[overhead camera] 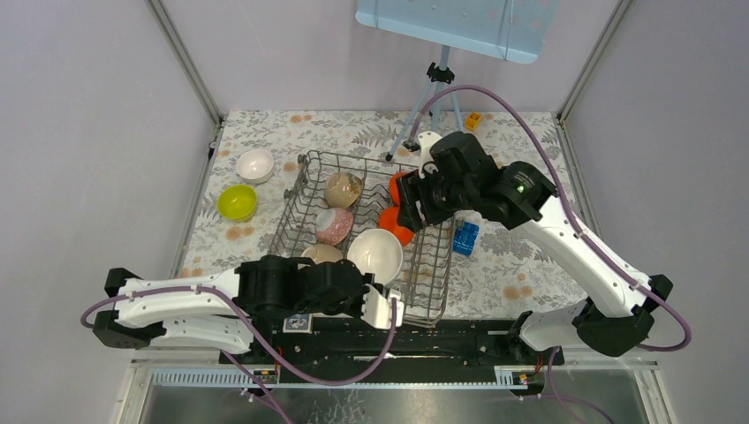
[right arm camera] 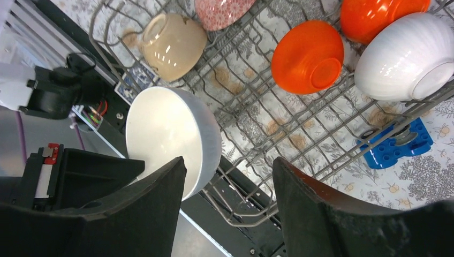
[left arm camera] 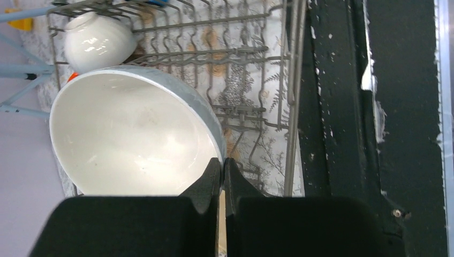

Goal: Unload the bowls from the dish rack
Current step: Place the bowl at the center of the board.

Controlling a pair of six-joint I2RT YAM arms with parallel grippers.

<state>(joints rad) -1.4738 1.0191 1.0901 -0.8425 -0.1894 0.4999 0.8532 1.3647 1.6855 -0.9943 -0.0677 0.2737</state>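
The grey wire dish rack stands mid-table. My left gripper is shut on the near rim of a large white bowl at the rack's front. In the left wrist view the fingertips pinch that bowl's thin edge. My right gripper is open and empty above two orange-red bowls on the rack's right side. The right wrist view shows the orange-red bowl, another white bowl and the gripper high above the wires. Beige and pink bowls sit in the rack.
A white bowl and a lime-yellow bowl sit on the table left of the rack. A blue block lies right of the rack. A grey tripod stands behind it. The black base rail runs along the near edge.
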